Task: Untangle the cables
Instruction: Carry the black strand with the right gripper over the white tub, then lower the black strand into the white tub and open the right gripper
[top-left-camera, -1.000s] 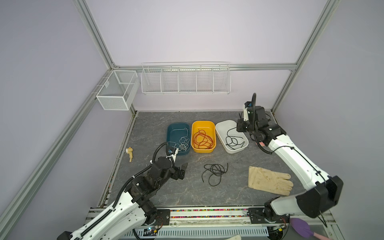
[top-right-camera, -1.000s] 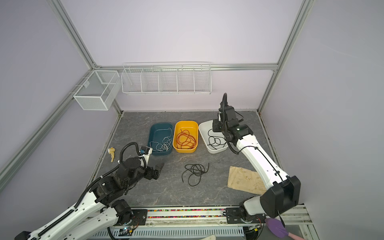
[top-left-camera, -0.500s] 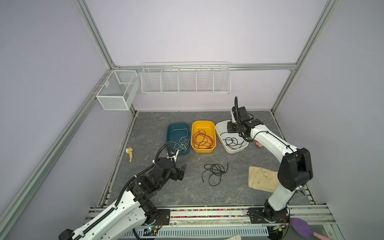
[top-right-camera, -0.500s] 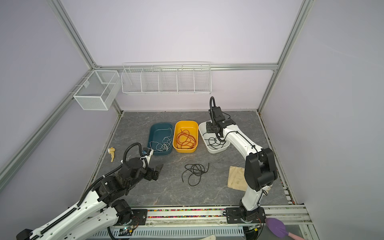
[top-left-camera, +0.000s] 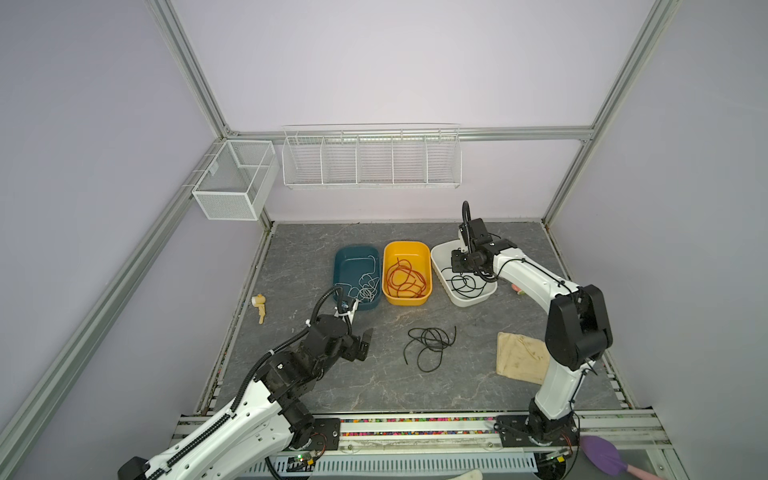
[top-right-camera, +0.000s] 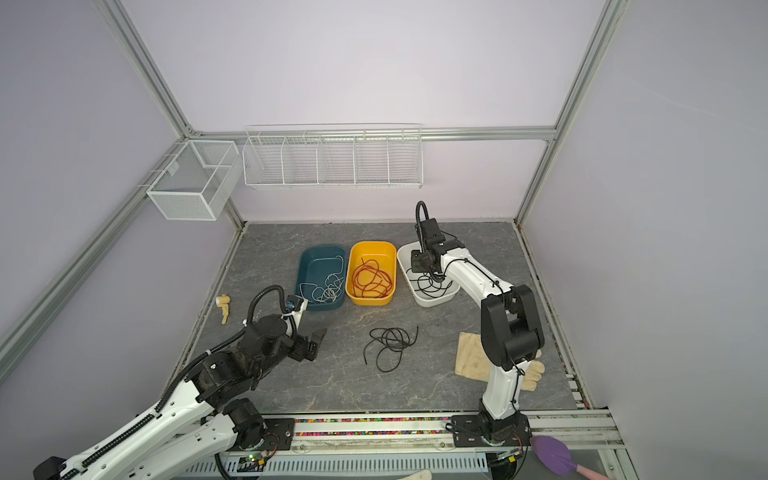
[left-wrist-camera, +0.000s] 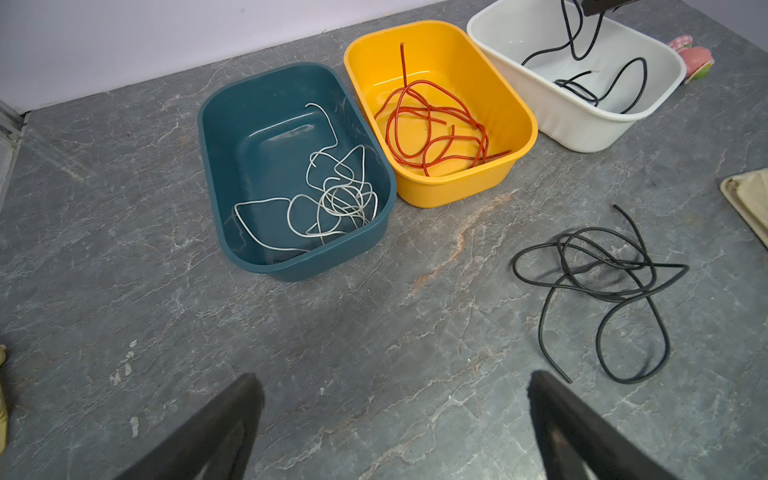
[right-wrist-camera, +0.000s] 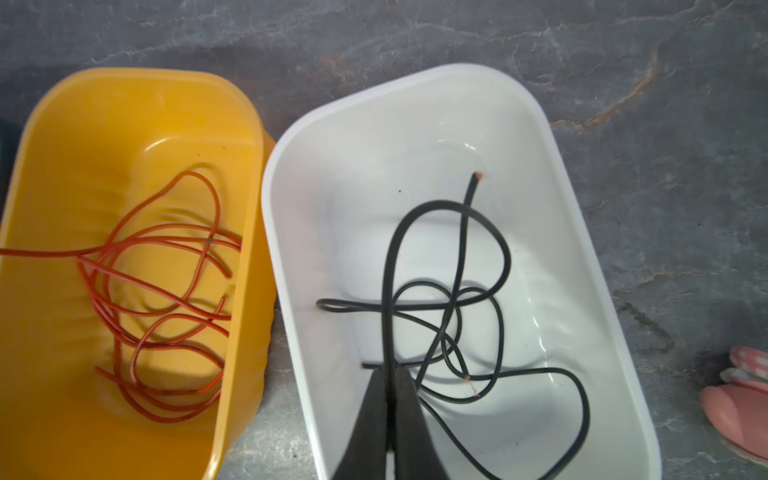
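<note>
In both top views the left arm lies low and stretched forward. Its left claw (top-left-camera: 365, 344) hovers over the grey marbled counter (top-left-camera: 299, 266), apart from a loose black cable (top-left-camera: 430, 340) that lies there in slack loops. The right arm folds sharply at the elbow and reaches back, dipping the right claw (top-right-camera: 419, 266) into a glossy white tub (top-right-camera: 436, 301); its tips are hard to make out here.

The left wrist view shows the left claw's jaws spread wide, gripping nothing. A thin white cable (left-wrist-camera: 340, 199) tangles in a teal tub (left-wrist-camera: 316, 266), and a red-orange cable (left-wrist-camera: 432, 124) loops in a yellow tub (left-wrist-camera: 449, 187).

The right wrist view shows the right claw pinched closed on a second black cable (right-wrist-camera: 459, 257), smooth and string-thin, whose loops rest in the rounded white tub.
</note>
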